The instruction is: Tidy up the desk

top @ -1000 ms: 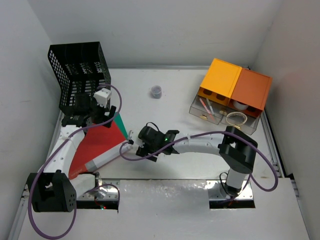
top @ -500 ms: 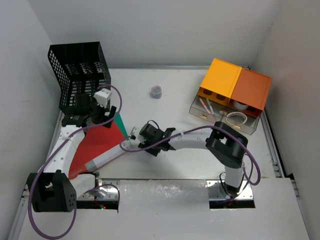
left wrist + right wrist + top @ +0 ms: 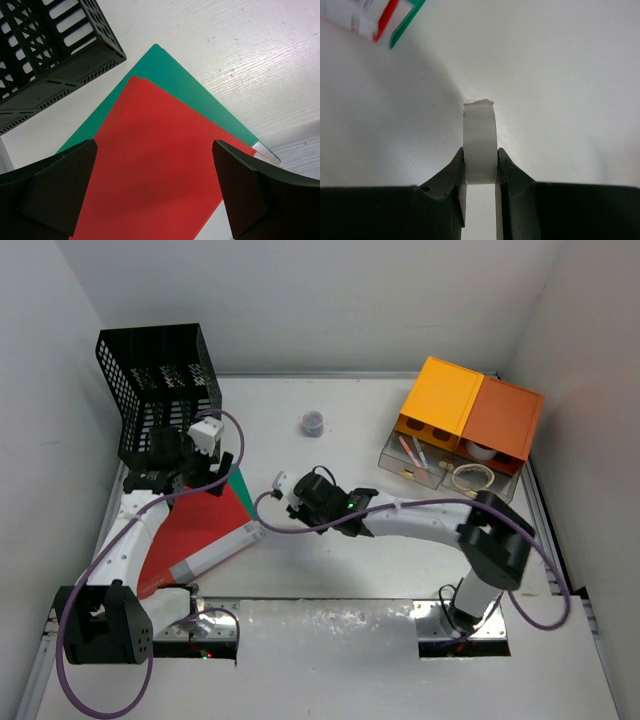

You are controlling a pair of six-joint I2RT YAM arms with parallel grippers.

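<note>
Pinching a white tape roll (image 3: 480, 130) edge-on, the right end effector (image 3: 480, 157) is over the middle of the desk (image 3: 350, 400); the left end effector (image 3: 155, 147) (fingers spread wide) hangs above a red folder (image 3: 145, 195).

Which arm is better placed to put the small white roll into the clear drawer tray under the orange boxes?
Right. The right gripper is shut on the small white roll, and the clear drawer tray sits on that arm's side. The left gripper hangs open over the red paper folder.
</note>
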